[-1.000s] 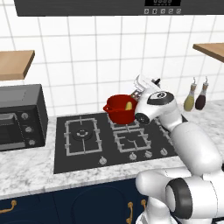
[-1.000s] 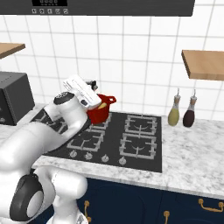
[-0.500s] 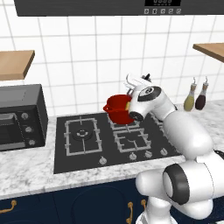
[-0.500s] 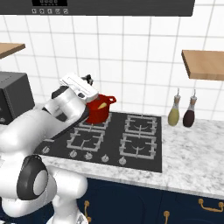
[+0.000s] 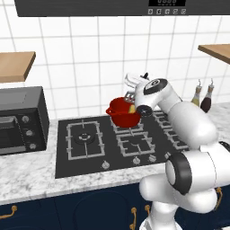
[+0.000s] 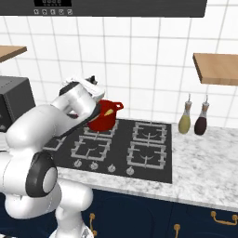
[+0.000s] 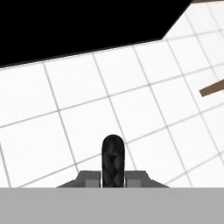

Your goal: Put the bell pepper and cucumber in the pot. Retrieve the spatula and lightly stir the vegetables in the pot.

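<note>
Red pot (image 5: 121, 112) sat just below your gripper (image 7: 113, 160), whose fingers were closed around the spatula's black handle, facing the tiled wall (image 7: 131, 109).

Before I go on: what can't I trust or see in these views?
- Pot contents: left base view, the arm covers its right side; only a yellow bit shows.
- Pot in right base view: arm hides its left.
- Pincer: hand view, shut, facing wall tiles; of the spatula it holds, only the black handle shows.
</note>
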Tool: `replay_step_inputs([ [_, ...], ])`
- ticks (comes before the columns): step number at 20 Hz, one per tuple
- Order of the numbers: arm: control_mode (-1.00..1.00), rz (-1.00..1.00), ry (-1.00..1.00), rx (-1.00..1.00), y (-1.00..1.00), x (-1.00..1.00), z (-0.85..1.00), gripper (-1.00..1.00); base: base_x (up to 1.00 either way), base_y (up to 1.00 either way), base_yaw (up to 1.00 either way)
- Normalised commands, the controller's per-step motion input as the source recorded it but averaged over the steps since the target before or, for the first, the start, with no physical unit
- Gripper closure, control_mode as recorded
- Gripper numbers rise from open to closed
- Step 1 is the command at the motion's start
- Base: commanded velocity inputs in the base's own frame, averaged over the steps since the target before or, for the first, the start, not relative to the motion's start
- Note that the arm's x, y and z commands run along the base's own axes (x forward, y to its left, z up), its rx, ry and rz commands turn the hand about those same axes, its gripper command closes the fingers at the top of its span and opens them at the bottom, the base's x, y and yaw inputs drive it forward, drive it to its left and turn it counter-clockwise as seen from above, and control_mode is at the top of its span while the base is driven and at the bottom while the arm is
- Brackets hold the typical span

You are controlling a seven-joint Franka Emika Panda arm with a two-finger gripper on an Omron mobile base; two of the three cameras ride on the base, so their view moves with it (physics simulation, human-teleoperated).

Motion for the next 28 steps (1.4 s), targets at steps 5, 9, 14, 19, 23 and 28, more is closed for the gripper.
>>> replay_step_inputs([
  [5,-1.0,0.0,0.01,-0.1,0.1,0.27,0.0,1.0,0.0,0.0,0.0],
  [9,-1.0,0.0,0.0,-0.14,0.04,0.27,0.0,1.0,0.0,0.0,0.0],
  [14,-1.0,0.0,0.01,-0.09,0.05,0.26,-0.06,1.0,0.0,0.0,0.0],
  [19,-1.0,0.0,0.03,-0.04,0.15,0.24,-0.09,1.0,0.0,0.0,0.0],
  [23,-1.0,0.0,0.07,-0.01,0.15,0.16,-0.05,1.0,0.0,0.0,0.0],
  [28,-1.0,0.0,0.03,-0.01,0.09,0.27,-0.11,1.0,0.0,0.0,0.0],
])
